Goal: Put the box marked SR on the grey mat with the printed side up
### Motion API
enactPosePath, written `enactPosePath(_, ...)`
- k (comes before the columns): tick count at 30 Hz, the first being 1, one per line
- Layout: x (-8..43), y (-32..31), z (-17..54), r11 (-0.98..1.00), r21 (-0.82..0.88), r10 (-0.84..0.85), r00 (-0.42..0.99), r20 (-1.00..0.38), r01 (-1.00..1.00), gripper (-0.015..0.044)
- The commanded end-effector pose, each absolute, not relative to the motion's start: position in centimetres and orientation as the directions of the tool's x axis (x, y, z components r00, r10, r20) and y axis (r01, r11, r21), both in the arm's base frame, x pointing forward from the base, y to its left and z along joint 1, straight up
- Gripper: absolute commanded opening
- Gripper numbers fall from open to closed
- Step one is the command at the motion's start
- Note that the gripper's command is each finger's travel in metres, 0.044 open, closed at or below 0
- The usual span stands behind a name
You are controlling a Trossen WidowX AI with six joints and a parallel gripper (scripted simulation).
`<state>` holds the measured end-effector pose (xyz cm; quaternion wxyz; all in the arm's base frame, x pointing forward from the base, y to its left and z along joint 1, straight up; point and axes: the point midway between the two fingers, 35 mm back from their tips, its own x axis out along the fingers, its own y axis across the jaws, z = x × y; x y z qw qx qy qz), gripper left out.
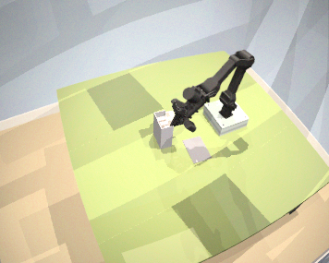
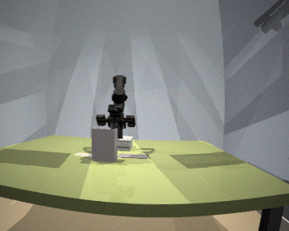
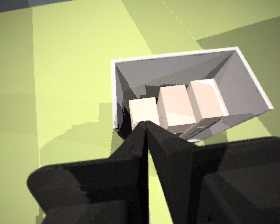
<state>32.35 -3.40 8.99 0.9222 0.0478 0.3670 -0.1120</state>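
Observation:
The bin [image 1: 158, 132] [image 2: 104, 145] [image 3: 255, 86] is a tall grey box, open at the top. Three pale boxes stand inside it: the left box [image 3: 143, 109], the middle box [image 3: 175, 104] and the right box [image 3: 206, 97] in the wrist view. No reach code is readable on any of them. My gripper [image 3: 144, 125] is shut with nothing between its fingertips, which overlap the near edge of the bin in the wrist view. In the top view it is close by the bin's top, on the arm-base side. The grey mat [image 1: 197, 149] [image 2: 133, 156] lies flat beside the bin.
The white base block [image 1: 226, 120] [image 2: 125, 143] carries the arm behind the bin. The green table [image 1: 127, 190] [image 2: 153, 187] is crossed by shadow patches.

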Motion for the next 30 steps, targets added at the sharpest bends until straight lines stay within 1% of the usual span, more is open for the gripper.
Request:
enactPosePath(1, 32.0, -3.4, 8.7, 0.969, 0.005, -0.173, 0.698, -0.694, 0.246, 0.0)
enactPosePath(30, 30.7, -3.0, 8.3, 0.969, 0.005, -0.173, 0.698, -0.695, 0.246, 0.0)
